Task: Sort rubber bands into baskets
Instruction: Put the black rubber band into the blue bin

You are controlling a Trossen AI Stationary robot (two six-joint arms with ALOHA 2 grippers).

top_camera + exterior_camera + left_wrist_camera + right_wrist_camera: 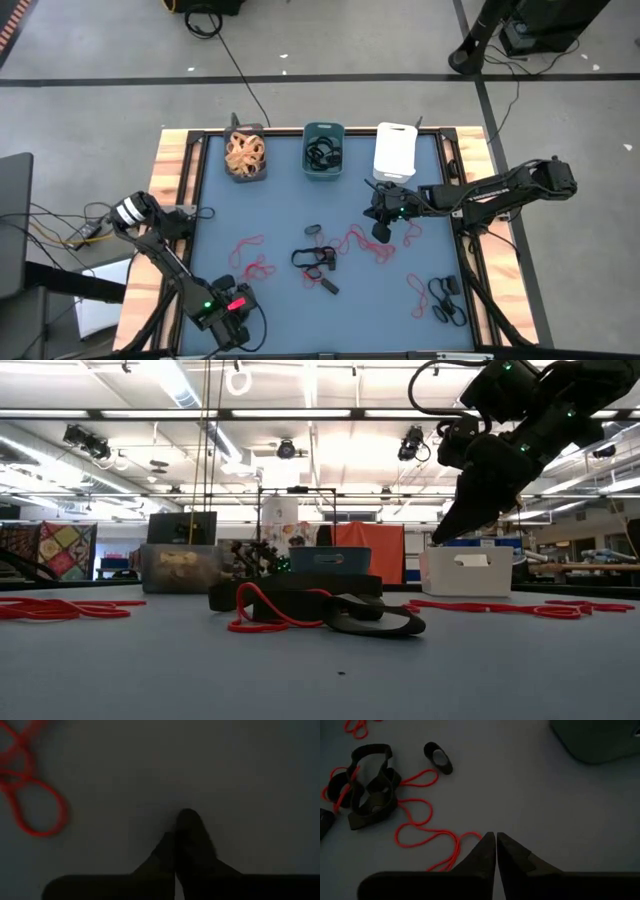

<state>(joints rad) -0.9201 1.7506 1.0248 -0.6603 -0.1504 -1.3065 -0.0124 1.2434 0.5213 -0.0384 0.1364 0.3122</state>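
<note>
Right end effector (pixel 380 233) clenched above blue table (pixel 280 200); left end effector (pixel 232 325) clenched; ceiling lights (pixel 300 415) overhead.

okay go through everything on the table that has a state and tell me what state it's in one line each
Dark grey basket: holds tan bands.
Teal basket: holds black bands.
White basket: contents not visible.
Red bands: loose on the table.
Black bands: loose mid-table, unsorted.
Right gripper: raised above the red bands, jaws shut, empty.
Left gripper: near the table's front edge, jaws shut.
</note>
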